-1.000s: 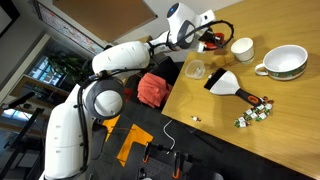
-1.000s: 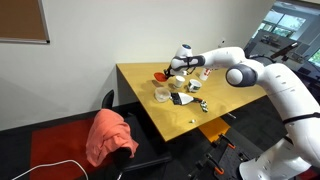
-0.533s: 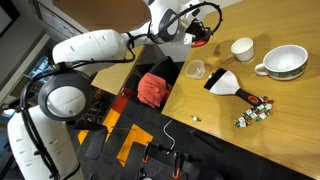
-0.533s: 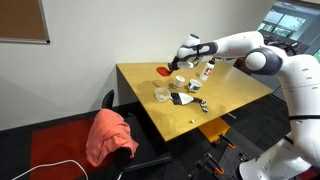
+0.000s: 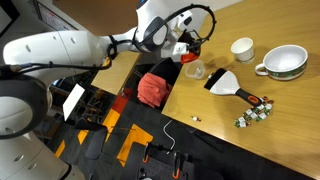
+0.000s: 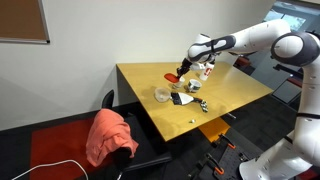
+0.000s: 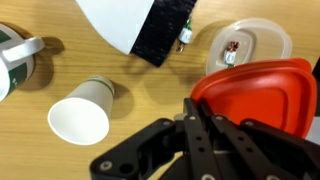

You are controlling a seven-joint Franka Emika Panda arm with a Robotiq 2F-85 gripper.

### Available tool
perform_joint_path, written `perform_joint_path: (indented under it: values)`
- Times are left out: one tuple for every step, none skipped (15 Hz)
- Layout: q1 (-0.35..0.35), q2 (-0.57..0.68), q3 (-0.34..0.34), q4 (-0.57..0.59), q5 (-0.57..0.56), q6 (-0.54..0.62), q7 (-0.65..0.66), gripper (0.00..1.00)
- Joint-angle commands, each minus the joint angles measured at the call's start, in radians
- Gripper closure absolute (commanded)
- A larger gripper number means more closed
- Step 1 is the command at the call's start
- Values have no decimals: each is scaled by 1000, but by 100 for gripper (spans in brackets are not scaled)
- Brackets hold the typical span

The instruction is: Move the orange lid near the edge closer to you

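Observation:
My gripper (image 7: 200, 112) is shut on the rim of the orange lid (image 7: 255, 90), a flat red-orange disc. I hold it in the air above the wooden table. In the first exterior view the lid (image 5: 188, 57) (image 6: 170, 75) appears to hang from the gripper (image 5: 184, 50) (image 6: 183, 69) over the table's corner, close to the edge (image 5: 168, 98) and just above the clear plastic cup (image 5: 195, 70). In the wrist view the clear cup (image 7: 256, 44) lies right beyond the lid, and a white cup (image 7: 80, 118) lies to the left.
A white cup (image 5: 241, 49), a white mug (image 5: 283, 63), a white and black brush (image 5: 226, 83) and small loose items (image 5: 253, 112) lie on the table. A chair with a red cloth (image 5: 152, 88) stands beside the table edge.
The arm has carried the lid, held in the gripper, from farther back on the table toward the edge and the clear cup.

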Motion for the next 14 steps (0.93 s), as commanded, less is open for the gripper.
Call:
perform_joint_path:
  values:
    - [-24,-183,35,-250,32,-9,-123,98]
    - [-26,-218,39,-307,42,-1,-152,98]
    - [-26,-251,40,-361,55,4,-177,98]
    - [-24,-286,40,-418,67,9,-199,98]
    - [-23,-321,41,-475,81,10,-224,98]
    - [-21,-359,43,-533,100,13,-256,98]
    - [-13,-393,41,-591,112,27,-283,98]
    - [-4,-429,37,-649,117,34,-301,98]
    - [7,-462,29,-707,116,50,-305,98]
    - [17,-495,23,-765,120,65,-308,98]
    - [26,-529,17,-825,123,85,-299,98]
    - [40,-559,10,-883,107,125,-274,98]
    - [52,-588,7,-944,102,178,-261,98]
    - [68,-609,4,-1008,89,265,-233,98]
